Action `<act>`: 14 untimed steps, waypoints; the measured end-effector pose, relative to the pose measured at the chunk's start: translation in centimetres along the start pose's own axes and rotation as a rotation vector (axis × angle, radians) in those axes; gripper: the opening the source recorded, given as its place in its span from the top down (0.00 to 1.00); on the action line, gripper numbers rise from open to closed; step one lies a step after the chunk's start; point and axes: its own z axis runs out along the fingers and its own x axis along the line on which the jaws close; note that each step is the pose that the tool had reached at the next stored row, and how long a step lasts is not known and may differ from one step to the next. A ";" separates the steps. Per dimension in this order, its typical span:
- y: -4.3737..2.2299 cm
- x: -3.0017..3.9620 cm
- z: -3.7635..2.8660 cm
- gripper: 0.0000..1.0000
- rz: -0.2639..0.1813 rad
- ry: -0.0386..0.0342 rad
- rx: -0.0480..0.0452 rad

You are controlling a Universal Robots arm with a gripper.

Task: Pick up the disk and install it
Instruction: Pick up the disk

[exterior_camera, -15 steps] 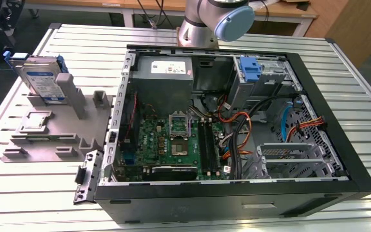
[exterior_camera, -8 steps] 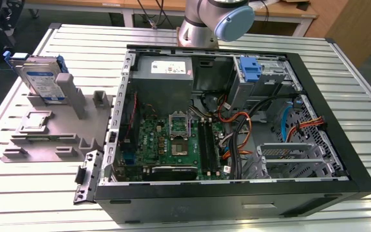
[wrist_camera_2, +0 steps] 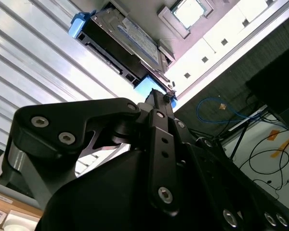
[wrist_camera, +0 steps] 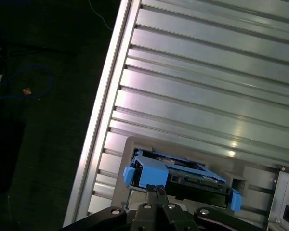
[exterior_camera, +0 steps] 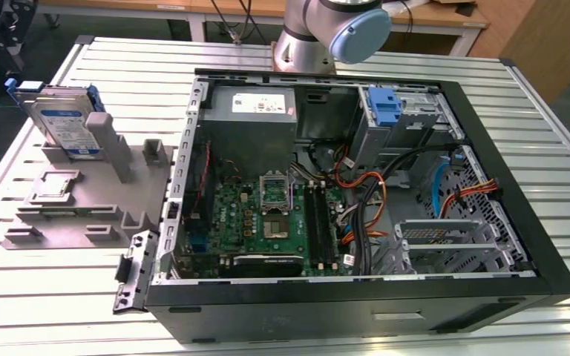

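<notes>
- One disk [exterior_camera: 62, 122], one grey stand [exterior_camera: 77, 215], one open computer case [exterior_camera: 522, 222], one arm [exterior_camera: 340, 30] and one slatted metal desk [exterior_camera: 127, 59] were in the exterior view.
- The disk stood on edge in the grey stand, at the exterior view's left, well apart from the case.
- Its labelled broad face was turned toward that camera, and its top edge ran level with the desk, with a blue frame end at each end.
- Whether its long axis ran upright or along the desk could not be told.
- In both wrist views the pincer [wrist_camera: 156, 188] [wrist_camera_2: 160, 96] had its fingers pressed together with nothing between them.
- Its tips appeared just beside the disk's [wrist_camera: 183, 174] [wrist_camera_2: 127, 41] blue frame; contact could not be told.
</notes>
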 end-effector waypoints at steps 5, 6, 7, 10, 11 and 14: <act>0.00 0.00 0.00 0.90 -0.007 0.0004 0.0000; 0.00 0.00 0.00 0.90 -0.009 0.0004 0.0001; 0.00 0.00 0.00 0.90 -0.010 0.0005 0.0001; 0.00 0.00 0.00 0.90 -0.014 0.0006 0.0001; 0.00 0.00 0.00 0.90 -0.015 0.0007 0.0001; 0.00 0.00 0.00 0.90 -0.019 0.0008 0.0001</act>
